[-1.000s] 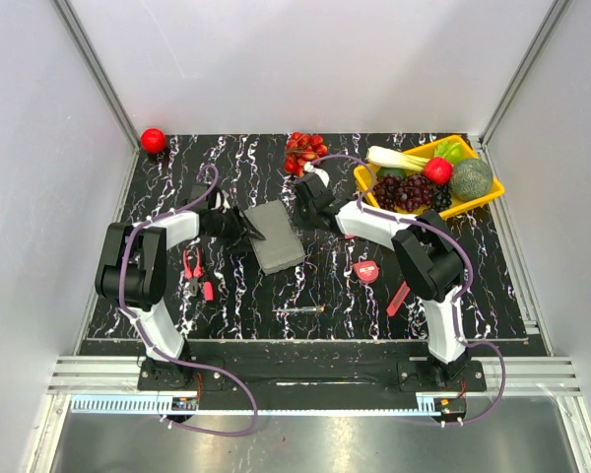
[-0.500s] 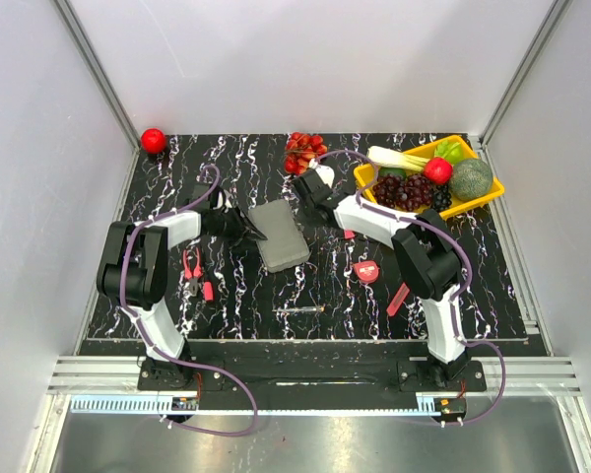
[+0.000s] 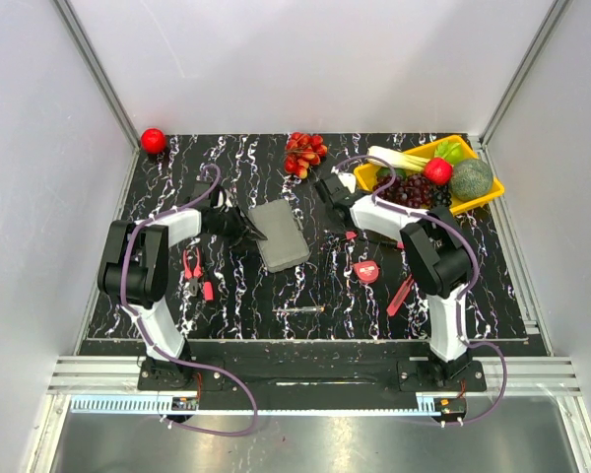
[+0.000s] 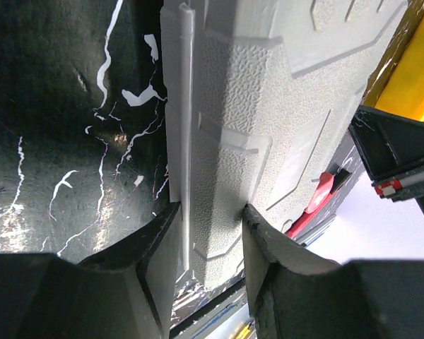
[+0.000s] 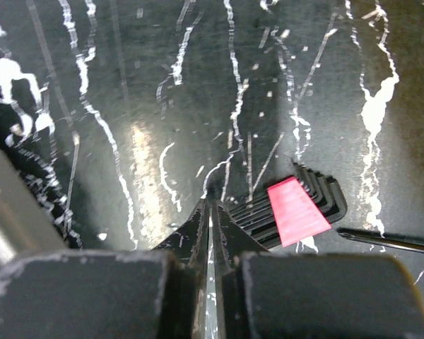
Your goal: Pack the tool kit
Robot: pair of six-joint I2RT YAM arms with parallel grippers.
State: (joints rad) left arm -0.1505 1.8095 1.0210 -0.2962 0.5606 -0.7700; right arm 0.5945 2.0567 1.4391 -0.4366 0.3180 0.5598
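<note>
Squeeze firm with the left claw point(image 4: 210, 219), clamped on the edge of the shut grey case point(image 3: 279, 236) lying mid-way across the bench point(image 3: 236, 168), start opening the closed, empty right claw point(image 5: 210, 212) to the case's right, and lever it open slowly.

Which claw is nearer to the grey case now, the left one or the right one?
Left. The left claw grips an edge of the grey case. The right claw is shut and apart from the case, off its other side, nearer the yellow tray.
</note>
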